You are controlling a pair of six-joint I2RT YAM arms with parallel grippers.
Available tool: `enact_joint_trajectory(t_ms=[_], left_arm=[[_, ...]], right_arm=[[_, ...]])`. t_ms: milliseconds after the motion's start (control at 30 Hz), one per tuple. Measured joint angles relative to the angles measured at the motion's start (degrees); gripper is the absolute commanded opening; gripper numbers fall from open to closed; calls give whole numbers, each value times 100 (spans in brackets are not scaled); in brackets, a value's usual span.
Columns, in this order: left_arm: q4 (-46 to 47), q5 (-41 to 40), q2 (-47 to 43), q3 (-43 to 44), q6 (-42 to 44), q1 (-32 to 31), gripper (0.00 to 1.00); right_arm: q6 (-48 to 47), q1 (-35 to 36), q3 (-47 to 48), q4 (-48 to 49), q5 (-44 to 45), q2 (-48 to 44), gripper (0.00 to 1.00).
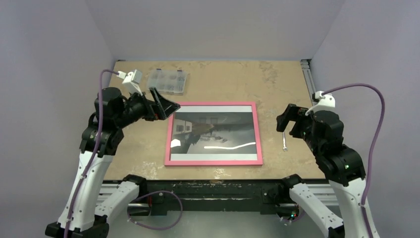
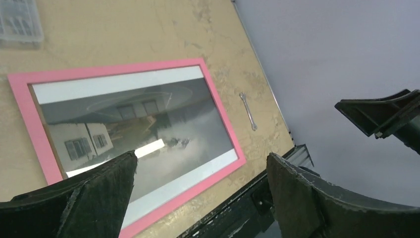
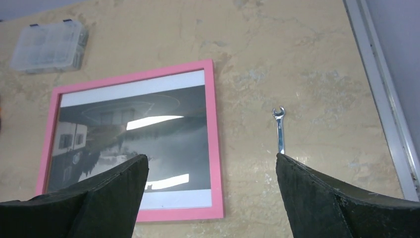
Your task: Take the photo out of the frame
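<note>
The pink frame [image 1: 213,162] lies flat, face up, in the middle of the table, with the photo [image 1: 218,131] inside it, a dark grey scene with white bands along its far and near edges. My left gripper [image 1: 166,106] hovers open above the frame's far left corner, holding nothing. In the left wrist view the frame [image 2: 114,69] and photo [image 2: 183,129] lie below the spread left gripper [image 2: 202,158]. My right gripper [image 1: 289,119] hangs open to the right of the frame, empty. The right wrist view shows the frame [image 3: 215,124] and photo [image 3: 168,144] beyond the open right gripper [image 3: 212,158].
A small metal wrench [image 1: 285,143] lies on the table just right of the frame, under the right gripper. A clear plastic compartment box [image 1: 169,81] sits at the back left. A metal rail [image 1: 308,79] runs along the table's right edge.
</note>
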Motion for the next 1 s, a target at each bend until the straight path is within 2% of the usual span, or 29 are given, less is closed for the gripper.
enact_joint_trajectory(t_ms=[167, 333, 600, 733, 833, 1000], left_arm=[[44, -76, 391, -518, -13, -378, 100], [48, -175, 501, -984, -55, -623, 100], [153, -345, 463, -1451, -122, -688, 97], [306, -352, 404, -1818, -212, -688, 95], [345, -358, 358, -2155, -315, -691, 93], [289, -584, 328, -2424, -514, -695, 91]], right_arm=[[94, 0, -415, 55, -85, 166, 99], [20, 0, -787, 243, -756, 317, 99], [-238, 13, -1440, 780, -1770, 1093, 99], [-378, 240, -1668, 1021, -1965, 1556, 99], [-411, 756, -1792, 1255, -1993, 1716, 98], [-398, 2243, -1843, 1759, -1694, 2190, 90]])
